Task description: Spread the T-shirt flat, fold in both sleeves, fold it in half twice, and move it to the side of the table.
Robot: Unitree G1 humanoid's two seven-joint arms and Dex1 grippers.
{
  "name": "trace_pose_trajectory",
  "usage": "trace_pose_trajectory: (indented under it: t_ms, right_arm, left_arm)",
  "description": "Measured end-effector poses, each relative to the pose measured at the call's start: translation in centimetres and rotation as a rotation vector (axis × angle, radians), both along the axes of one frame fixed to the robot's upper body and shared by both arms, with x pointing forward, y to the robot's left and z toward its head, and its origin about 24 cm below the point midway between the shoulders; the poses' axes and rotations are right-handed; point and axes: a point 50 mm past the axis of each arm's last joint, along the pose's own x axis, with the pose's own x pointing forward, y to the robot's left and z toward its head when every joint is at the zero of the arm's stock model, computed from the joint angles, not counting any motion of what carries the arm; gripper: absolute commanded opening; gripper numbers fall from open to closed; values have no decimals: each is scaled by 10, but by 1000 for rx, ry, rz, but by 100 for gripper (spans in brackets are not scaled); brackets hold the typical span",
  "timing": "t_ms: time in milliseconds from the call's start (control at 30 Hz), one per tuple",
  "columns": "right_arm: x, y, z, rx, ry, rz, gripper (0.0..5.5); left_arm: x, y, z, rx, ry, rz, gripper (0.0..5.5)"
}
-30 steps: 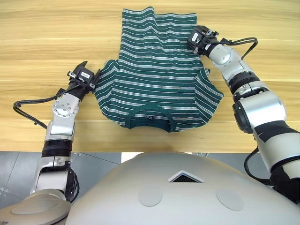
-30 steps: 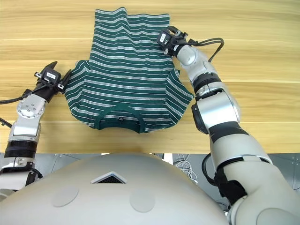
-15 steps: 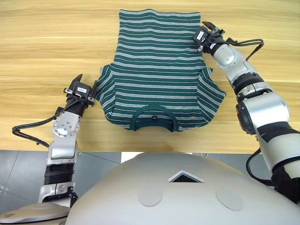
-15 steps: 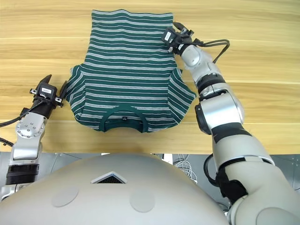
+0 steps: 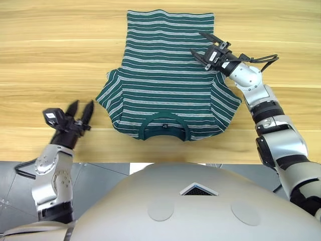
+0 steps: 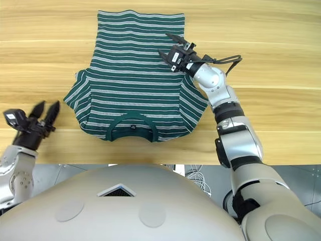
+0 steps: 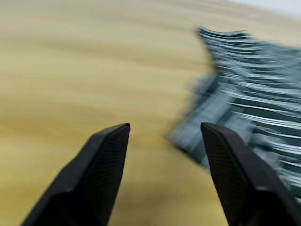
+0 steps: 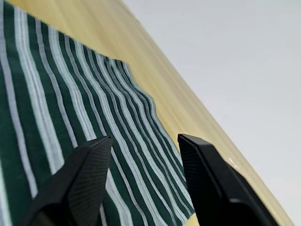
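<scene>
A dark green T-shirt with white stripes (image 5: 168, 75) lies flat on the wooden table (image 5: 50, 60), collar toward me, hem at the far side, both short sleeves spread out. My right gripper (image 5: 203, 44) hovers open above the shirt's right side, close to the sleeve seam; the right wrist view shows its fingers (image 8: 89, 174) over the striped cloth (image 8: 56, 108). My left gripper (image 5: 81, 109) is open over bare wood left of the left sleeve, apart from it. The left wrist view shows its fingertips (image 7: 110, 141) with the shirt's sleeve (image 7: 221, 103) farther off.
The table's near edge (image 5: 30, 161) runs just below the shirt's collar, with grey floor (image 5: 15, 191) beyond it. Bare wood stretches left and right of the shirt and along the far side.
My left gripper pulled back toward me and away from the left sleeve. My right gripper left the shirt's far right edge, came inward over the cloth and opened wide. The shirt now lies spread.
</scene>
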Motion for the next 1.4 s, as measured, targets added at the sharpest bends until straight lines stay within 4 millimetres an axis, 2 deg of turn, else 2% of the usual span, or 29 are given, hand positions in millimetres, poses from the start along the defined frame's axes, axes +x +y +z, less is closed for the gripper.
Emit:
trace_pose_trajectory:
  t_ms: [67, 100, 167, 267, 700, 967, 1167, 1267, 1400]
  right_arm:
    - [-3, -1, -3, -15, 28, -6, 261]
    - [-3, -1, -3, -17, 33, -11, 261]
    - [-4, -2, -4, -19, 45, -23, 261]
    - [-3, -1, -5, -20, 53, -31, 261]
    - [-2, 3, -3, -7, 35, -46, 261]
    - [-3, 0, 3, 4, 6, -58, 261]
    - [-4, -2, 6, 9, -12, -68, 261]
    - [-9, -5, -1, 7, 11, -78, 261]
    - [-9, -5, 3, 11, -4, -79, 261]
  left_arm:
    - [-13, -11, 0, -182, 75, -41, 340]
    - [-14, -10, 0, -194, 90, -37, 340]
    - [-12, -1, -3, -203, 136, 17, 340]
    - [-1, 1, -7, -214, 138, 44, 340]
    - [26, -4, -17, -243, 108, 52, 340]
    - [40, -7, -23, -204, 105, 62, 199]
    - [42, -8, -27, -217, 111, 85, 101]
    - [42, -7, -28, -209, 122, 100, 46]
    - [42, -8, -30, -189, 128, 104, 3]
